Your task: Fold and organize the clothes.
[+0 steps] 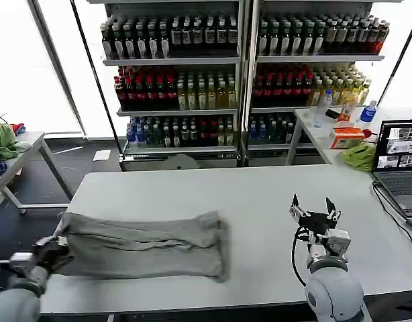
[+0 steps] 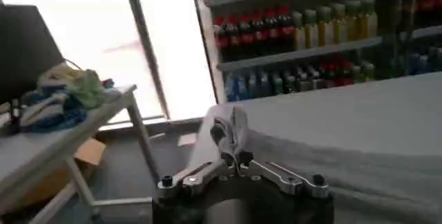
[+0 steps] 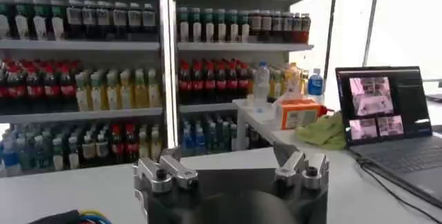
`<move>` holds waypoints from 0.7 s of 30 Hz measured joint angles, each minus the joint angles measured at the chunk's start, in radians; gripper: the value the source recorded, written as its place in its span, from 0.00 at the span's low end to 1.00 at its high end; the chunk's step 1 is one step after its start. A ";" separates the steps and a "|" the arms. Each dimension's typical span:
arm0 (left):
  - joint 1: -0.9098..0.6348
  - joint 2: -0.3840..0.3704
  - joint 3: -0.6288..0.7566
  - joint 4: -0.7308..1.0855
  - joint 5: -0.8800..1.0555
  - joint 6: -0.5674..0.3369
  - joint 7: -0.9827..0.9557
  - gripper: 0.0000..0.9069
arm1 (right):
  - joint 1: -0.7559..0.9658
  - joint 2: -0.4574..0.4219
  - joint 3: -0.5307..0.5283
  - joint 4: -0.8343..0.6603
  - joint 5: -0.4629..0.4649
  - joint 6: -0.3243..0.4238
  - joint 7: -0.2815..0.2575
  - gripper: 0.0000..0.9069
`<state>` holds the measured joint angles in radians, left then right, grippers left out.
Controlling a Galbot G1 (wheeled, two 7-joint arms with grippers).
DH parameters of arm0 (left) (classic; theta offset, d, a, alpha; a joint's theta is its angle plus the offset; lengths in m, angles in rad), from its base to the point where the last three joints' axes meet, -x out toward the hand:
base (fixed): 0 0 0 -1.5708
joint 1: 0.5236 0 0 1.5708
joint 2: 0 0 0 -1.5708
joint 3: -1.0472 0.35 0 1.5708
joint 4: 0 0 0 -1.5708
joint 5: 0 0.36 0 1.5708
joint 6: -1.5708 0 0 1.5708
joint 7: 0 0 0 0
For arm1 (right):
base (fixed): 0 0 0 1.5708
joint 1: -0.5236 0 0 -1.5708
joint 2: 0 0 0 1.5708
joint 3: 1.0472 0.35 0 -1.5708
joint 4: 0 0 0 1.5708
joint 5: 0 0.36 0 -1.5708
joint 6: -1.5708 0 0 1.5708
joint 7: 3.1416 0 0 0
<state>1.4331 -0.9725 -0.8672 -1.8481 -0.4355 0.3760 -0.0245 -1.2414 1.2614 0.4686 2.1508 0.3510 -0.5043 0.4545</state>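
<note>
The shirt (image 1: 142, 245) is plain grey, lying on a pale grey bench (image 1: 260, 194). The left end effector (image 1: 55, 249) has dark fingers; the right end effector (image 1: 315, 211) is black with silver links. Behind, the shelves (image 1: 239, 60) hold bottles in dark, red, yellow and blue rows. A lime-green cloth (image 1: 359, 155) lies beside an orange box (image 1: 345, 137) and a black laptop (image 1: 398, 164).

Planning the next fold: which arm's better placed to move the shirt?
Left. The left gripper is shut on the grey shirt at its end; the right gripper hovers open, well clear of the cloth.
</note>
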 measured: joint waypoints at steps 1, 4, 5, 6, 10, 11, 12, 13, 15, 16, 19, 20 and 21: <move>-0.005 0.026 -0.017 0.017 -0.004 -0.001 0.002 0.00 | -0.002 -0.001 0.002 0.003 0.000 0.000 0.000 1.00; -0.022 0.099 -0.062 0.066 -0.016 -0.001 0.010 0.00 | -0.008 -0.004 0.010 0.009 0.002 0.000 0.000 1.00; -0.030 0.123 -0.075 0.078 -0.019 -0.001 0.011 0.00 | -0.011 -0.005 0.013 0.011 0.003 0.000 0.001 1.00; -0.037 0.140 -0.085 0.088 -0.021 0.000 0.012 0.00 | -0.014 -0.005 0.018 0.013 0.004 0.000 0.001 1.00; -0.049 0.186 -0.110 0.106 -0.020 0.003 0.016 0.00 | -0.027 -0.003 0.032 0.022 0.008 0.001 0.001 1.00; -0.051 0.192 -0.112 0.106 -0.016 0.001 0.015 0.00 | -0.031 -0.003 0.037 0.025 0.008 0.001 0.001 1.00; -0.052 0.196 -0.112 0.103 -0.011 -0.001 0.015 0.00 | -0.035 -0.002 0.041 0.028 0.008 0.001 0.001 1.00; -0.052 0.197 -0.111 0.098 -0.003 -0.002 0.015 0.00 | -0.039 -0.002 0.046 0.032 0.008 0.001 0.001 1.00; -0.051 0.197 -0.100 0.082 0.011 -0.002 0.014 0.00 | -0.048 -0.002 0.054 0.039 0.008 0.002 0.001 1.00; -0.052 0.193 -0.091 0.071 0.020 -0.001 0.013 0.00 | -0.053 -0.002 0.059 0.042 0.008 0.003 0.001 1.00; -0.054 0.179 -0.055 0.040 0.041 0.006 0.006 0.00 | -0.070 0.003 0.071 0.054 0.006 0.007 0.003 1.00; -0.054 0.174 -0.040 0.030 0.047 0.008 0.005 0.00 | -0.076 0.005 0.075 0.059 0.005 0.008 0.003 1.00; -0.053 0.167 -0.024 0.018 0.054 0.012 0.004 0.00 | -0.082 0.007 0.079 0.063 0.004 0.009 0.003 1.00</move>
<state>1.3802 -0.8057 -0.8910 -1.8301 -0.3820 0.3881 -0.0205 -1.3234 1.2687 0.5476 2.2137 0.3547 -0.4951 0.4577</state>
